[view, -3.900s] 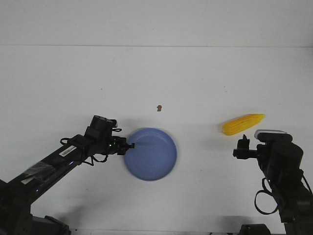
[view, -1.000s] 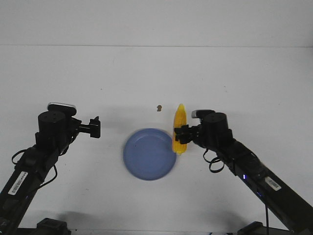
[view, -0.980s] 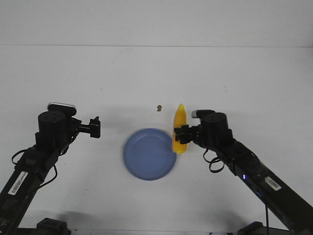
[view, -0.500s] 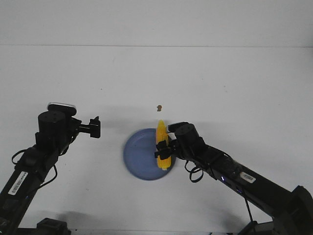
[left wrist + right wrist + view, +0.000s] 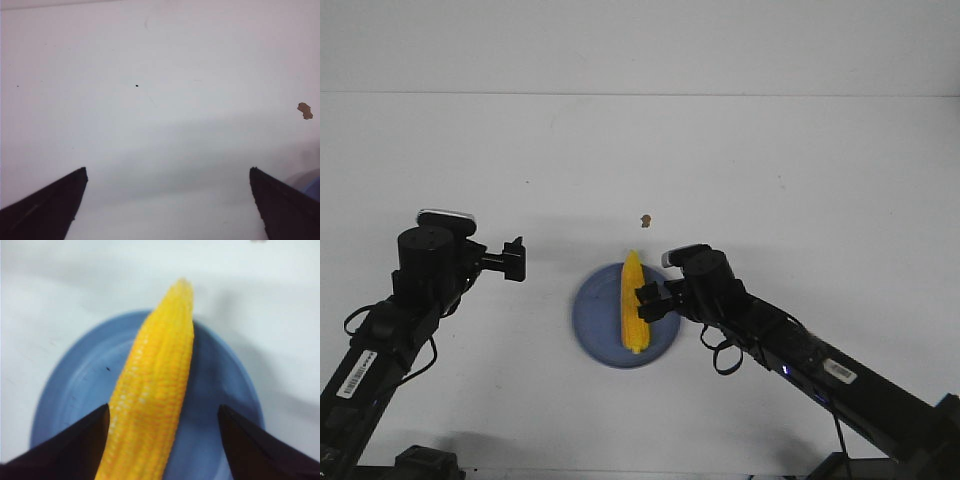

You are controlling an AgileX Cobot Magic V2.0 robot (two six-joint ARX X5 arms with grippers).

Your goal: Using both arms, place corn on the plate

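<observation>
The yellow corn [image 5: 633,303] lies on the blue plate [image 5: 595,322], its pointed end toward the far rim. My right gripper [image 5: 648,298] is at the corn's right side, open; in the right wrist view the corn [image 5: 155,390] lies between the spread fingers [image 5: 75,450] over the plate [image 5: 75,385], with a clear gap on one side. My left gripper [image 5: 517,260] is open and empty, left of the plate and apart from it. In the left wrist view the gripper [image 5: 167,172] shows only bare table between its fingers, with a sliver of the plate [image 5: 312,187] at the edge.
A small brown speck [image 5: 645,219] lies on the white table just beyond the plate; it also shows in the left wrist view [image 5: 304,110]. The table's far edge meets a white wall [image 5: 640,45].
My right gripper carried the corn left from beside the plate to over it and opened; the corn now lies on the plate. My left arm earlier let go of the plate's rim and drew back.
</observation>
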